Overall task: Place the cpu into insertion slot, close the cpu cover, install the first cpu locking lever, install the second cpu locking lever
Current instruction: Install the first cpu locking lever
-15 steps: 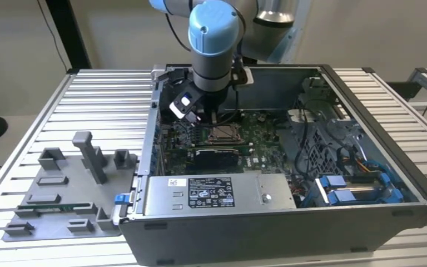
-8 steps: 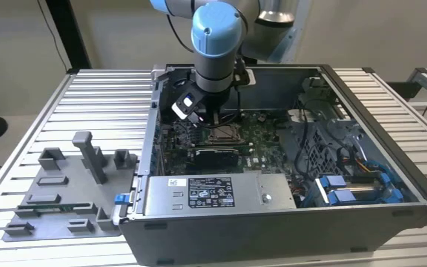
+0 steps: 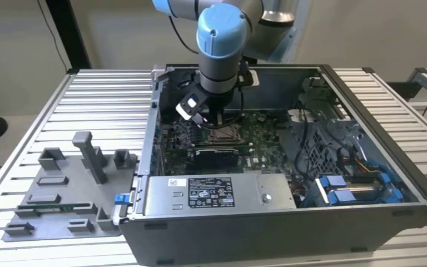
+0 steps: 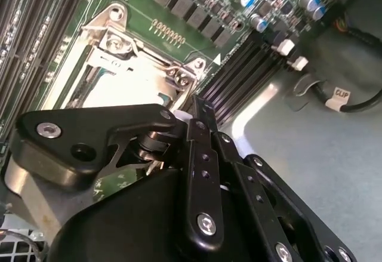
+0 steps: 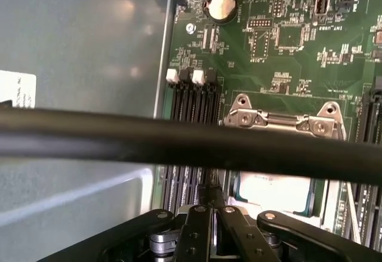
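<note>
Nearest the onlooker, the slatted desk (image 3: 102, 105) is carrying a grey fixture tray (image 3: 20, 225) at the exterior view's left, with a green strip (image 3: 46, 207) lying in one of its holders. Just beside the tray, the open computer case (image 3: 273, 236) is standing with its upper side off. Behind its front wall a silvery power supply (image 3: 206, 194) is lying, and blue drive carriers (image 3: 347, 192) are sitting towards the exterior view's right. Beyond them the green circuit board (image 3: 266, 139) is covering the case floor.

The arm is reaching down from above, clear of the case walls, and the gripper (image 3: 213, 119) is hanging over the insertion slot (image 3: 224, 133). In the first wrist view the fingers (image 5: 206, 196) are drawn together, with no gap showing between them. In that view the cpu (image 5: 274, 185) is lying in the slot, just beside the fingertips.

In the second wrist view the cpu cover (image 4: 143, 59) is framing the glaring centre; whether it is lying flat I cannot tell. Long black memory slots (image 5: 191, 104) are running beside the socket, and a black cable (image 5: 119, 136) is crossing in front of it.
</note>
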Robot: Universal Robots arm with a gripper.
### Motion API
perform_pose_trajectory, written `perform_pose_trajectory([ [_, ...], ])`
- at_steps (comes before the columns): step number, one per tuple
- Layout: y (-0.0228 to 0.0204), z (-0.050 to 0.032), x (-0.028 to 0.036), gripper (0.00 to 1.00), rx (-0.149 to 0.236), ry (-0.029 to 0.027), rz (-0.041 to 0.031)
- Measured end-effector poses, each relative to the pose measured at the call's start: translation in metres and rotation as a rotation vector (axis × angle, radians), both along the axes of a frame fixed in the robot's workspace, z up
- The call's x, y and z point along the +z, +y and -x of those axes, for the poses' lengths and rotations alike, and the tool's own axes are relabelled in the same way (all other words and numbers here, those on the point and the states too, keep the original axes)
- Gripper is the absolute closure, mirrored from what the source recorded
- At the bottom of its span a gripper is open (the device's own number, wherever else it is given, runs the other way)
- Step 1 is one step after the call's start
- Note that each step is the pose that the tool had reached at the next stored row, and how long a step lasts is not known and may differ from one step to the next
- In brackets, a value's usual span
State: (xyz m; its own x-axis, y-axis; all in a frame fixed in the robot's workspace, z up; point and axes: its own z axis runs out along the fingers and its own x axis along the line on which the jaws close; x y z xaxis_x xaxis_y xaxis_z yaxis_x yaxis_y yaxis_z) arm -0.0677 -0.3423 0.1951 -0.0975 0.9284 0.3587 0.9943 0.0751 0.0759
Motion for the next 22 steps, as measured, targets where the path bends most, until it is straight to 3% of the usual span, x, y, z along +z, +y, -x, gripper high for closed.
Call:
perform_pose_trajectory([
  [8, 0.0000, -0.0078, -0.0032, 1.00, 0.000, 0.0000, -0.0001],
  [22, -0.0002, -0.0089, -0.0074, 1.00, 0.000, 0.0001, 0.0002],
])
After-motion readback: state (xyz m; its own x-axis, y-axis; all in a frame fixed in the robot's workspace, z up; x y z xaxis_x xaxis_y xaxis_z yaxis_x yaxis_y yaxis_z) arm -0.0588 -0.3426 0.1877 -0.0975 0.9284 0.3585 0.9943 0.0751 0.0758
